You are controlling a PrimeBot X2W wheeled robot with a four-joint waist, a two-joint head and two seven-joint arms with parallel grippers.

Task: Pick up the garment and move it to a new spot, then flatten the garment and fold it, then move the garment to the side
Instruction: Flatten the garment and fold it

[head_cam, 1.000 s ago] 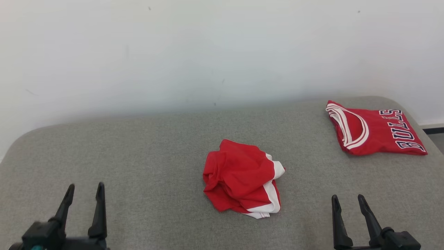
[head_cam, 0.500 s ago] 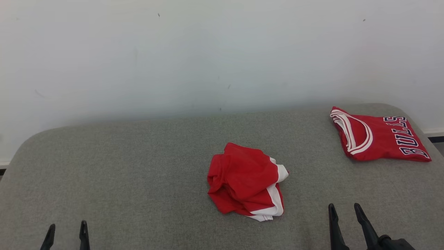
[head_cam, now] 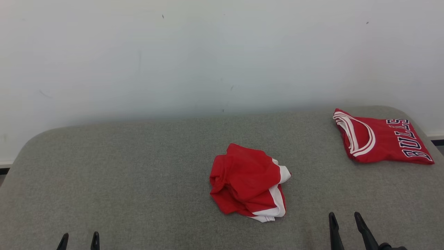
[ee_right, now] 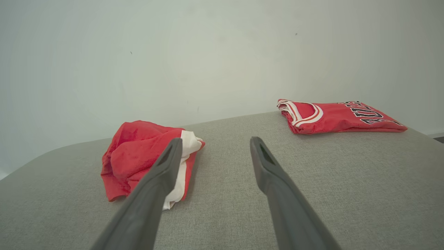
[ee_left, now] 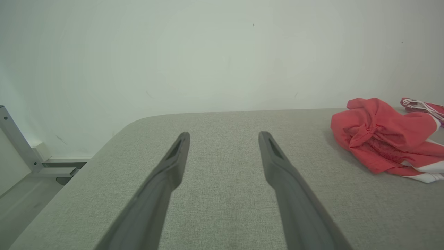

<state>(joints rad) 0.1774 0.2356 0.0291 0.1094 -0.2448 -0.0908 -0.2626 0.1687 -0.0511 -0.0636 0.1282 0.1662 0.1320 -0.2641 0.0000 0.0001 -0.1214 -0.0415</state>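
Observation:
A crumpled red garment with white trim [head_cam: 248,182] lies in a heap near the middle of the grey padded table [head_cam: 138,166]. In the left wrist view the garment [ee_left: 385,139] sits off to the right; in the right wrist view the garment [ee_right: 145,156] lies just left of the fingers. My left gripper [head_cam: 79,237] shows only its fingertips at the bottom left, open and holding nothing, well left of the heap. My right gripper [head_cam: 345,217] stands open at the bottom right, a short way right of the garment and apart from it.
A folded red jersey with dark lettering [head_cam: 381,137] lies at the table's far right corner. A white wall runs behind the table. In the left wrist view a metal frame [ee_left: 17,142] and the floor show beyond the table's rounded left edge.
The head camera has shifted, so everything sits lower and slightly right in the picture. Both grippers have sunk toward the bottom edge; the left now shows only its tips. The garments lie unmoved.

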